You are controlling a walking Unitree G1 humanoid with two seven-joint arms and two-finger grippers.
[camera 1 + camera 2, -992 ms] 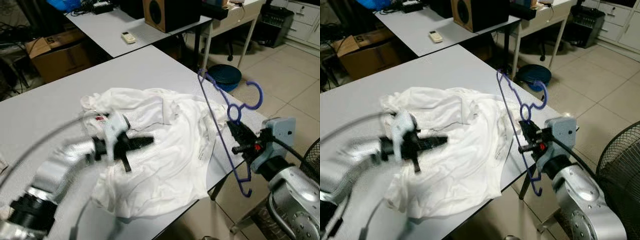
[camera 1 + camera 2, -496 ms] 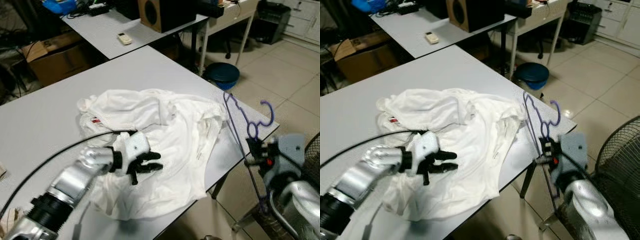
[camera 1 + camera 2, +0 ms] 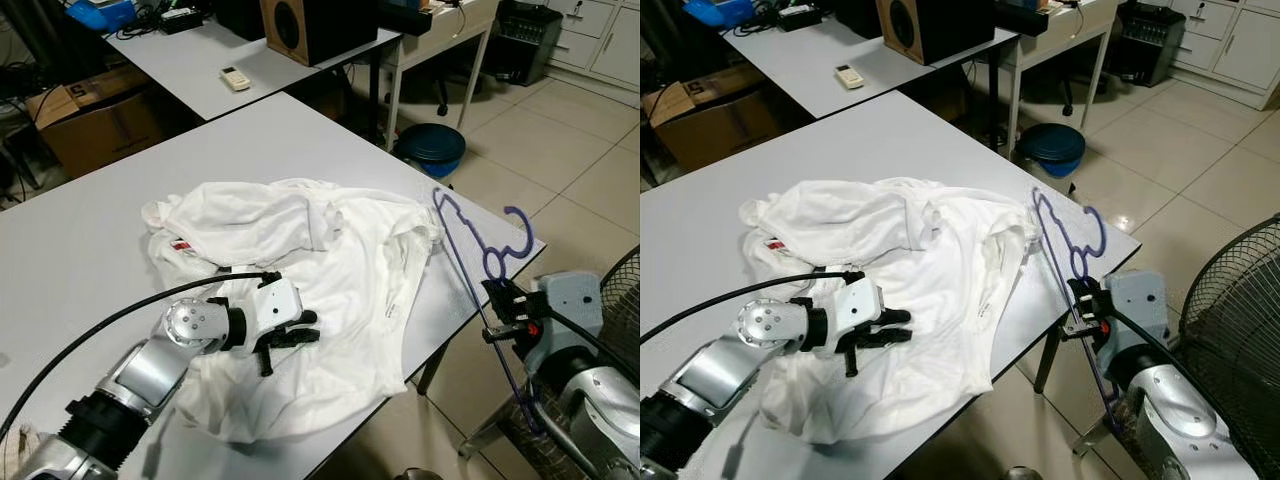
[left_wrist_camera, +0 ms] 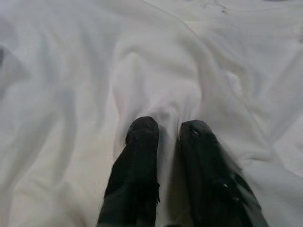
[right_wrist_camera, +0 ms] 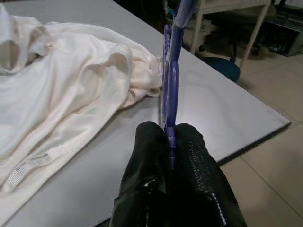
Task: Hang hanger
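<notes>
Fingers of the right gripper (image 5: 169, 142) were clamped on a purple hanger (image 3: 478, 262), held upright off the table (image 3: 90, 215) edge; left gripper (image 4: 163, 132) fingers pinched the white shirt (image 3: 330, 260), seemingly for dressing.

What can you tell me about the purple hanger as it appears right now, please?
The hanger is thin purple plastic with a curled hook at its top. It is held roughly upright and tilted, just off the table's right edge. The right gripper is shut on its bar, and it hangs beside the white shirt; contact with the shirt cannot be told.
</notes>
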